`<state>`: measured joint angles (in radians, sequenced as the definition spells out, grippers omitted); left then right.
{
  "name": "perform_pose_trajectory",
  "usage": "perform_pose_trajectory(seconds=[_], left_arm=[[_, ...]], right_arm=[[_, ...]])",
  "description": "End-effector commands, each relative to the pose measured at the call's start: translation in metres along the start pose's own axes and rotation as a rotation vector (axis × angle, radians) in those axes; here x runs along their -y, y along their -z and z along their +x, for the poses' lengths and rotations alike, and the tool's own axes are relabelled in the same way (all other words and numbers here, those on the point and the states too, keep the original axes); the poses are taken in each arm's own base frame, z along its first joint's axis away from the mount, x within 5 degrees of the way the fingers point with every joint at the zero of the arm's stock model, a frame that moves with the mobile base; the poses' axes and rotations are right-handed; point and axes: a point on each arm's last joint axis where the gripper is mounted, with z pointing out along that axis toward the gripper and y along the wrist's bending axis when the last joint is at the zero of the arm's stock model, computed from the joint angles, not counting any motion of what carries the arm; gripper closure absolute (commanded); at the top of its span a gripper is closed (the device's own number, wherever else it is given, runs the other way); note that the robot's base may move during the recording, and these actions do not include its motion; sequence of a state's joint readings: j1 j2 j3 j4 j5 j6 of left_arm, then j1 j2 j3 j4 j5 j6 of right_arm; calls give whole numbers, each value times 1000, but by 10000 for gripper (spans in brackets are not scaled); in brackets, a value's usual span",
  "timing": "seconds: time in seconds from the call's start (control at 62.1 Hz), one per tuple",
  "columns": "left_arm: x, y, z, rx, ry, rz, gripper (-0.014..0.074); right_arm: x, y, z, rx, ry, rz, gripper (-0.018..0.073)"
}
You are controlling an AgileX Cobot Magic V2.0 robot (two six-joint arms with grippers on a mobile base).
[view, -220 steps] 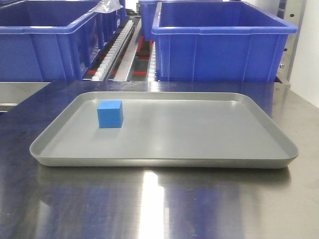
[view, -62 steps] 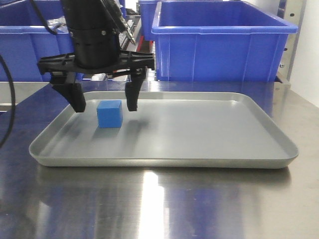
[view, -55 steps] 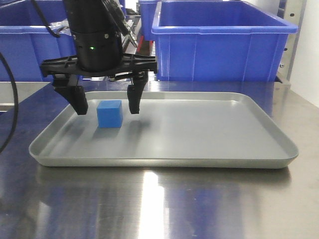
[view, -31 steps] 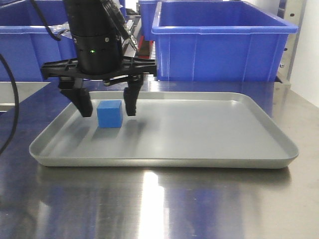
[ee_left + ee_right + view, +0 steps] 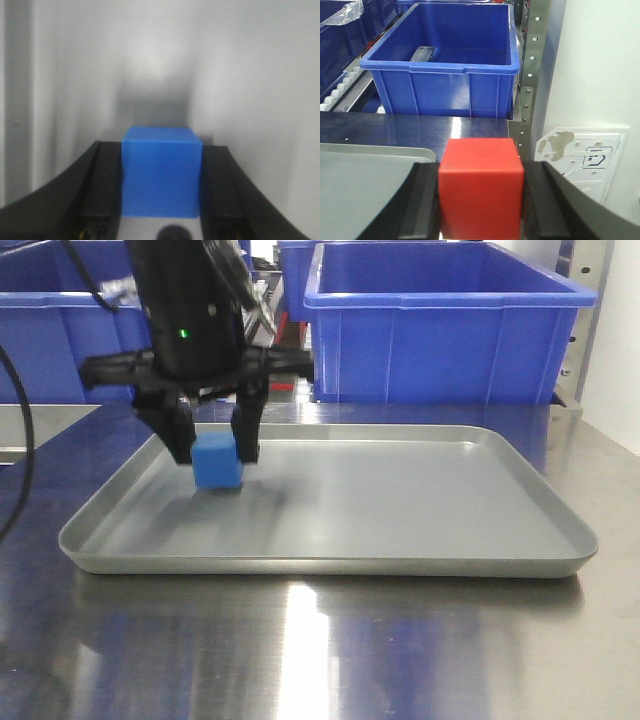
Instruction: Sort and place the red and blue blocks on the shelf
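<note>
The blue block [image 5: 218, 462] is in the left part of the grey tray [image 5: 400, 510]. My left gripper [image 5: 213, 445] is shut on it, one finger on each side. The left wrist view shows the blue block [image 5: 161, 172] pressed between both black fingers [image 5: 102, 187], over the tray floor. My right gripper [image 5: 481, 192] is shut on the red block [image 5: 481, 187], held in the air near the tray's right corner; it is out of the front view. The shelf [image 5: 255, 335] with roller tracks stands behind the tray.
Two large blue bins [image 5: 445, 325] stand on the shelf behind the tray; the right one also shows in the right wrist view [image 5: 445, 75]. A perforated steel upright [image 5: 530, 80] and a white wall are to the right. The steel tabletop [image 5: 320, 650] lies in front.
My left gripper came down around the blue block with its jaws open, then closed on it. The block now sits a little higher than before.
</note>
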<state>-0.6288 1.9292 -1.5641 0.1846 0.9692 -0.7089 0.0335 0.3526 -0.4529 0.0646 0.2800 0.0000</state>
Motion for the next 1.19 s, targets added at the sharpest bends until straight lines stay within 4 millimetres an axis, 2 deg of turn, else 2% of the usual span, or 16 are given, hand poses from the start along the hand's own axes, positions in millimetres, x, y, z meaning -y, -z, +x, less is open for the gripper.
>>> perform_pose_trajectory(seconds=[0.0, 0.161, 0.371, 0.467, 0.532, 0.628, 0.661, 0.822, 0.983, 1.176], left_arm=[[-2, 57, -9, 135, -25, 87, 472], [-12, 92, -7, 183, -142, 146, 472], [-30, 117, 5, 263, -269, 254, 472], [-40, 123, 14, 357, -321, 318, 472], [-47, 120, 20, 398, -325, 341, 472], [-62, 127, 31, 506, -310, 360, 472], [-67, 124, 35, 520, -318, 351, 472], [-97, 131, 54, 692, -330, 317, 472], [-129, 148, 77, 904, -281, 283, 472], [-157, 162, 113, 1092, -271, 229, 472]], right_arm=[[0, 2, -16, 108, 13, 4, 470], [0, 2, -16, 108, 13, 4, 470], [0, 2, -16, 108, 13, 4, 470], [0, 2, -16, 108, 13, 4, 470], [0, 2, -16, 108, 13, 4, 470], [0, 2, -16, 108, 13, 4, 470], [0, 2, -16, 108, 13, 4, 470], [0, 2, -16, 108, 13, 4, 470], [0, 2, -16, 108, 13, 4, 470], [0, 2, -16, 108, 13, 4, 470]])
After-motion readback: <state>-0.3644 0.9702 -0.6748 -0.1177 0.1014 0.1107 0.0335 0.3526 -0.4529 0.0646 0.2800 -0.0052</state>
